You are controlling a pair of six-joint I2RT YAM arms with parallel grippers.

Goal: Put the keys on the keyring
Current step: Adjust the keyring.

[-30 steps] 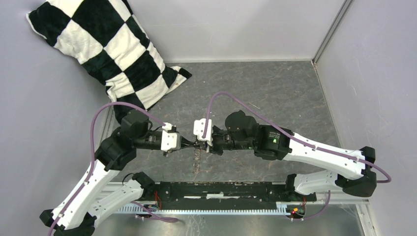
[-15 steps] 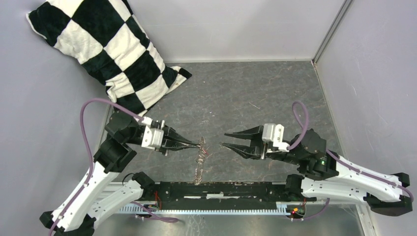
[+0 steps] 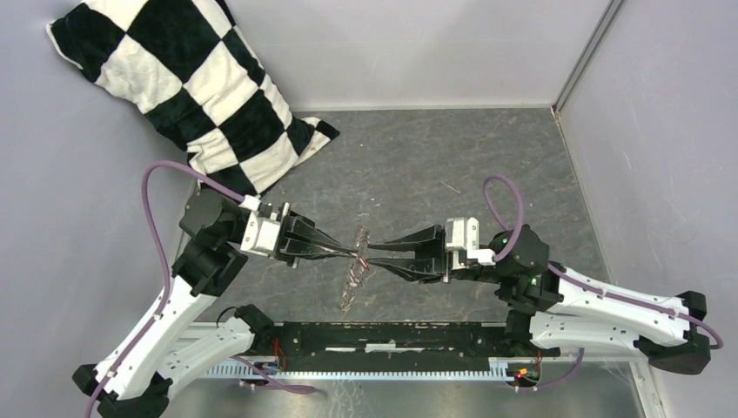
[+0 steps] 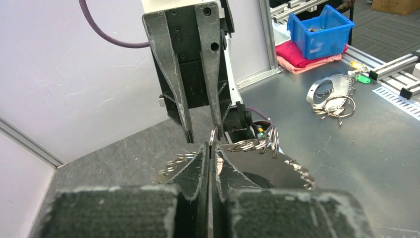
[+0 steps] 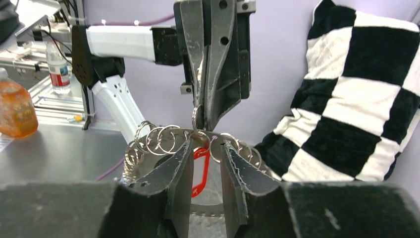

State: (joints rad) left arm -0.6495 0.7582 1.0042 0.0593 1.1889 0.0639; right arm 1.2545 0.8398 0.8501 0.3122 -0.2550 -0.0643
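Note:
The keyring point(image 3: 352, 280) is a flat metal hoop with small silver rings along its edge that hangs from my left gripper point(image 3: 358, 253) well above the dark table. That gripper is shut on one ring at its tips point(image 4: 210, 147). The hoop curves away to both sides. My right gripper point(image 3: 372, 255) faces it tip to tip and is open. Its fingertips point(image 5: 206, 144) stand on either side of a ring just below the left gripper point(image 5: 200, 121). The loops point(image 5: 161, 139) fan out to the left, and the red tag point(image 5: 199, 171) hangs behind the gap. No key can be made out in any view.
A black-and-white checked pillow point(image 3: 200, 87) leans in the far left corner. Grey walls close in the table on the left, back and right. A slotted rail point(image 3: 392, 340) runs along the near edge. Beyond the cell stand a blue bin point(image 4: 322, 29) and an orange bottle point(image 5: 15, 106).
A second ago both grippers met at the hoop. The right arm then swung away to the right with open jaws. It has now come back to the left gripper's tips.

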